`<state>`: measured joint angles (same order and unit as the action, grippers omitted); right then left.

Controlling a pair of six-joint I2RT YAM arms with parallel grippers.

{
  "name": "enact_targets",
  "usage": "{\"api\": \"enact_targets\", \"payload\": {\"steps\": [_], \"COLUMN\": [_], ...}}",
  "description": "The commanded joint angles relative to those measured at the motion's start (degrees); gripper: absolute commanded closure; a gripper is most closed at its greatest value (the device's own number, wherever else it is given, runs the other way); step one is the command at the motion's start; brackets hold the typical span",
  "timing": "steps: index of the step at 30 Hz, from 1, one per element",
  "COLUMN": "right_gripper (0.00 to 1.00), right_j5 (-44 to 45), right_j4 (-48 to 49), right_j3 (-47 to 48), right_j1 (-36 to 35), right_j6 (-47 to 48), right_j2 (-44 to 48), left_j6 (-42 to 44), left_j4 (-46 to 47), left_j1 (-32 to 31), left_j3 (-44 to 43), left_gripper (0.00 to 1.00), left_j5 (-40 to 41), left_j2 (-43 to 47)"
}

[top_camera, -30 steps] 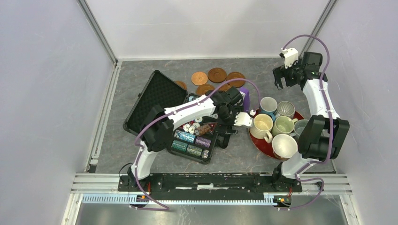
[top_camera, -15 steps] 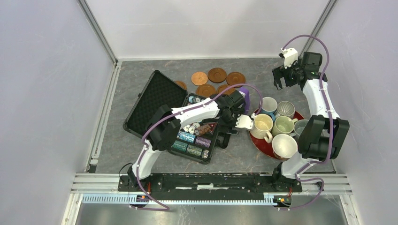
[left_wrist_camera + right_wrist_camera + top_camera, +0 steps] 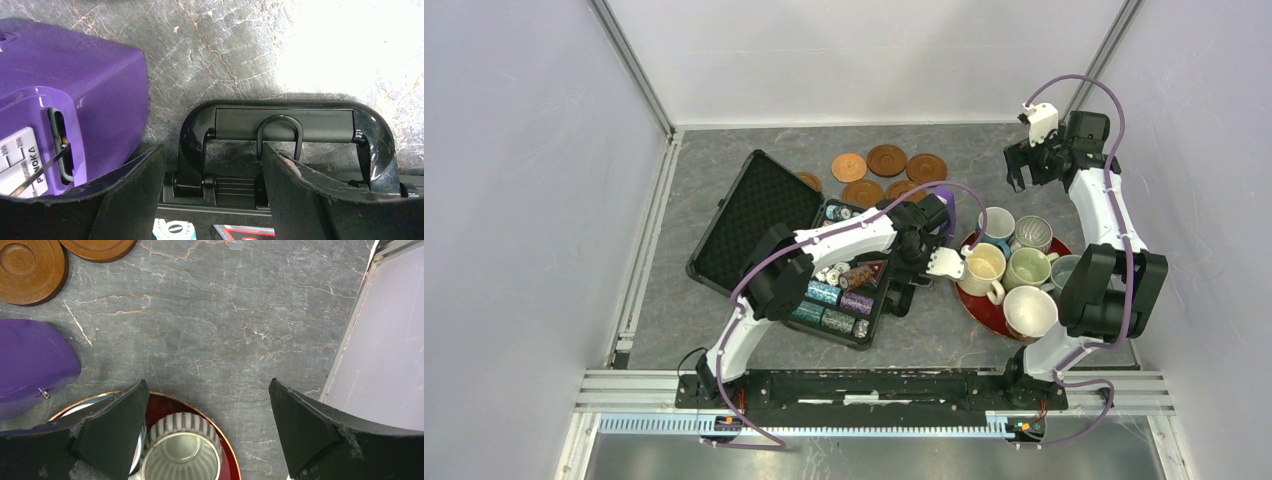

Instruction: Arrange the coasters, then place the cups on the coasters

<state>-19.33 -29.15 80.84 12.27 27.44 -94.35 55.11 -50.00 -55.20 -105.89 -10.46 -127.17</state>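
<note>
- Our left gripper [image 3: 211,150] holds its two fingers [image 3: 135,195] parted, with a clear gap between them and nothing pinched.
- Through that gap we see the case handle [image 3: 285,125], a glossy black loop lying on the grey marbled table [image 3: 240,45]. We cannot tell whether the fingers touch it.
- Close beside one finger, at the left edge of this wrist view, sits the purple object [image 3: 75,100].
- From above, the left arm reaches across the open black case [image 3: 764,215]. The case's near half is packed with poker chips [image 3: 829,295].
- Our right gripper [image 3: 209,385] is spread wide and empty, hovering over the table at the far edge of the red tray [image 3: 227,440].
- Right below it the grey striped mug [image 3: 181,452] stands upright on that tray.
- The cups are all crowded onto the red tray, to the right of the case:
  - the cream mug [image 3: 981,268]
  - the blue mug [image 3: 996,222]
  - the grey striped mug
  - the pale green mug [image 3: 1028,267]
  - the grey-blue mug [image 3: 1064,270]
  - the white mug [image 3: 1029,312], nearest the arm bases
- The coasters [image 3: 886,160] lie in a loose cluster on the table beyond the case and the purple object, apart from the cups. One of them sits partly behind the case lid.
- The lighter copper-orange coaster [image 3: 849,167] is on the left side of that cluster.
</note>
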Motion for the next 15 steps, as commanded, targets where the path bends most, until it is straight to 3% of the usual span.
{"api": "enact_targets", "payload": {"steps": [1, 7, 15], "right_gripper": [0.02, 0.02, 0.02], "right_j5": [-0.89, -0.81, -0.73], "right_j4": [2.43, 2.24, 2.82], "right_j3": [0.64, 0.90, 0.13], "right_j1": [0.21, 0.24, 0.38], "right_j6": [-0.46, 0.07, -0.17], "right_j2": [-0.34, -0.63, -0.58], "left_j6": [7.74, 8.09, 11.92], "left_j4": [-10.16, -14.33, -14.34], "left_j1": [5.99, 9.75, 14.32], "left_j3": [0.03, 1.57, 10.92], "left_gripper": [0.25, 0.28, 0.26], "left_j5": [14.03, 15.65, 17.78], "left_j2": [-3.86, -3.32, 2.72]}}
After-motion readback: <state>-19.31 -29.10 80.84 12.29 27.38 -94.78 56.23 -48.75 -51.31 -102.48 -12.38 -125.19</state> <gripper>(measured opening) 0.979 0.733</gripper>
